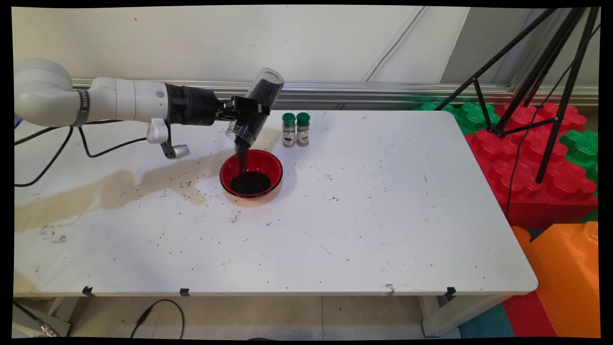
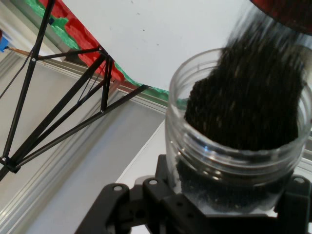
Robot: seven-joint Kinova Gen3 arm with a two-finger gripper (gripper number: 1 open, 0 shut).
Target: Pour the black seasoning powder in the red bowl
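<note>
The black two-finger claw grips a clear plastic jar of dark granules, tilted mouth-down above the round red bowl; grains stream in, apparently mid-pour. Two green-capped spice bottles stand just behind the bowl on the white counter.

The jar above the red bowl looks like clear, glossy plastic with a ribbed threaded neck, and the dark grains spilling from it into the bowl are fine, matt and gritty. The bowl itself is smooth and shiny, and just behind it two small clear bottles carry matt green plastic caps. Around the bowl the white table is a smooth, faintly sheened laminate, scuffed and shadowed tan by the arm to the bowl's left, while the gripper clamped on the jar is matt black.
</note>
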